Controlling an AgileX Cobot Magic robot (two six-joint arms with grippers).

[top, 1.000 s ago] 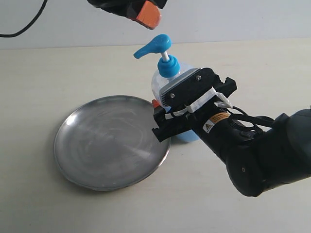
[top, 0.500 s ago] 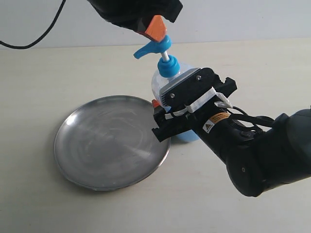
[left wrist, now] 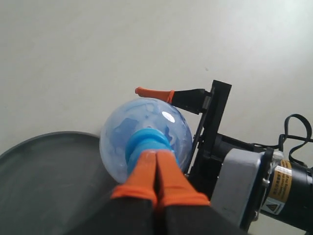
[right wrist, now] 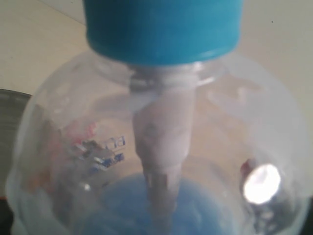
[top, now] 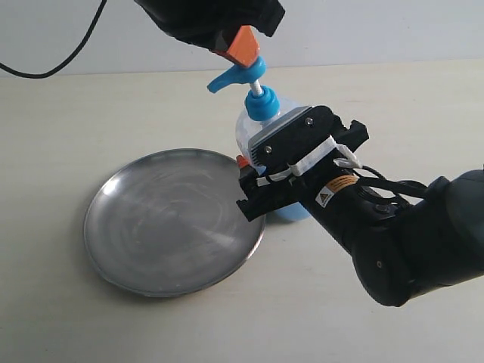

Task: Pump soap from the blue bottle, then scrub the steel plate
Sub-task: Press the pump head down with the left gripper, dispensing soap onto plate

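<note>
Nearest me: right arm (top: 401, 242) fills the near right, so no room on that side. Bare table (top: 53, 318) lies open near and left of the plate (top: 170, 219). I see no soap (right wrist: 132, 205) on the plate; it sits low in the bottle (top: 249, 130).

Right gripper (top: 257, 178) is clamped round the bottle's body. The bottle stands upright at the plate's right rim, just beside it or touching; I cannot tell.

Above: left gripper (left wrist: 156, 166), jaws pressed together and holding nothing, tips resting on the pump head (top: 238, 74).

Risks, my judgement:
- Narrow tips may slide off the rounded head if the press is off-centre.
- Spout points left over the plate's right part, so soap may land right of centre.
- A hard press could tilt the bottle in its clamp.

Far: open table, and a cable (top: 45, 64) at far left.
</note>
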